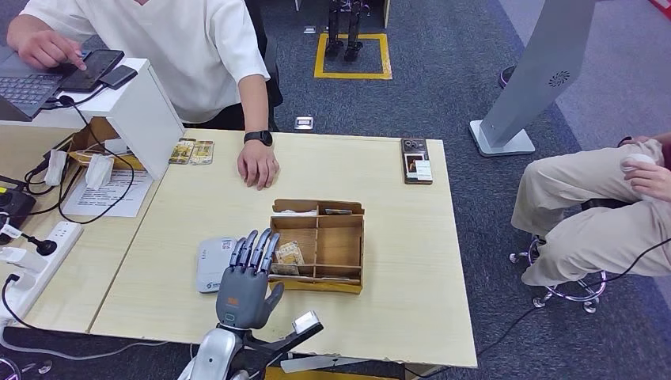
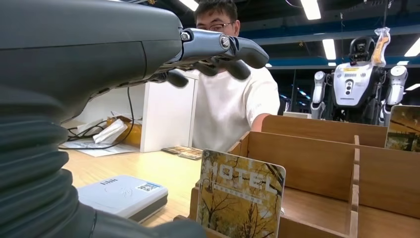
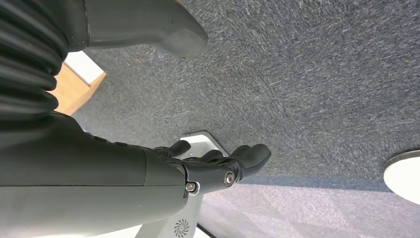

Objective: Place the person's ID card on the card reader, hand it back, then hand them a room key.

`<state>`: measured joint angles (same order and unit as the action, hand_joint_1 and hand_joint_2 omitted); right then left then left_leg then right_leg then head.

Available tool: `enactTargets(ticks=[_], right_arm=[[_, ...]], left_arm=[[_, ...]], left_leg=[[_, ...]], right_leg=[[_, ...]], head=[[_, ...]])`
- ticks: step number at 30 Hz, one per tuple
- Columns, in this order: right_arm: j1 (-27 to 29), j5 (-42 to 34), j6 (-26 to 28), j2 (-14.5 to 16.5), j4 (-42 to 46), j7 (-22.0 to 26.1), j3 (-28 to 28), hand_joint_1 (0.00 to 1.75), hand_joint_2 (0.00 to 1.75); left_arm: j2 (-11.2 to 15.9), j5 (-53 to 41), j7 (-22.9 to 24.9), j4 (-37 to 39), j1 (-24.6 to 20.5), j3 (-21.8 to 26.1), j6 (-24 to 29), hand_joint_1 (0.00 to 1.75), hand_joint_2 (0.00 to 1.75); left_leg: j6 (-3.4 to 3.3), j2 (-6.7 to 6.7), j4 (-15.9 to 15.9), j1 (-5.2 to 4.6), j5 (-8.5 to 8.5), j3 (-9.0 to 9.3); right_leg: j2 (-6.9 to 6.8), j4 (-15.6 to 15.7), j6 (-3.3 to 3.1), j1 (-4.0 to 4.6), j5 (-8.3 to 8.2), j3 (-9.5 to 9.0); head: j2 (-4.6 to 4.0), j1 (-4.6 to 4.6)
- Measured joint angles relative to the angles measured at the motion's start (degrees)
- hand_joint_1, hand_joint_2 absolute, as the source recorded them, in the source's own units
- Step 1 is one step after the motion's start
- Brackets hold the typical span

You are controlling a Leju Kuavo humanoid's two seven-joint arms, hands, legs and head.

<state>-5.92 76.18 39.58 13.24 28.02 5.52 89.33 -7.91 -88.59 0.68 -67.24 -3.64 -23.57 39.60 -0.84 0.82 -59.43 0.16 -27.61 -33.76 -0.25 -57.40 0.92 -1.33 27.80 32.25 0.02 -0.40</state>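
My left hand (image 1: 247,279) hovers over the table's near edge, fingers spread and holding nothing, between the white card reader (image 1: 214,264) and the wooden key box (image 1: 320,245). A yellow HOTEL room key card (image 2: 241,196) stands in the box's near left compartment, just beyond my fingers (image 2: 225,49); the same card (image 1: 289,255) shows in the head view. The reader (image 2: 123,196) lies flat with nothing on it. Two cards (image 1: 192,151) lie on the table by the person's hand (image 1: 258,164). My right hand (image 3: 218,163) hangs beside the table over the carpet, fingers loosely apart, holding nothing.
A person in a white shirt (image 1: 174,47) sits across the table. A phone (image 1: 417,161) lies at the far right of the table. A white stand (image 1: 142,111), cables and a power strip (image 1: 32,265) crowd the left. Another person sits at right (image 1: 593,206).
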Motion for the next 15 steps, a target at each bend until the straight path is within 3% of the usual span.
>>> enactTargets(ticks=[7, 15], right_arm=[[0.00, -0.13, 0.00, -0.02, -0.09, 0.00, 0.00, 0.00, 1.75], [0.00, -0.25, 0.00, -0.06, -0.17, 0.00, 0.00, 0.00, 1.75]], left_arm=[[0.22, 0.00, 0.44, 1.09, -0.31, -0.20, 0.00, 0.75, 1.75], [0.22, -0.01, 0.61, 2.04, -0.55, -0.23, 0.00, 0.35, 1.75]], left_leg=[[0.00, 0.00, 0.00, 0.00, 0.00, 0.00], [0.00, 0.00, 0.00, 0.00, 0.00, 0.00]], right_leg=[[0.00, 0.00, 0.00, 0.00, 0.00, 0.00], [0.00, 0.00, 0.00, 0.00, 0.00, 0.00]], head=[[0.00, 0.00], [-0.01, 0.00]])
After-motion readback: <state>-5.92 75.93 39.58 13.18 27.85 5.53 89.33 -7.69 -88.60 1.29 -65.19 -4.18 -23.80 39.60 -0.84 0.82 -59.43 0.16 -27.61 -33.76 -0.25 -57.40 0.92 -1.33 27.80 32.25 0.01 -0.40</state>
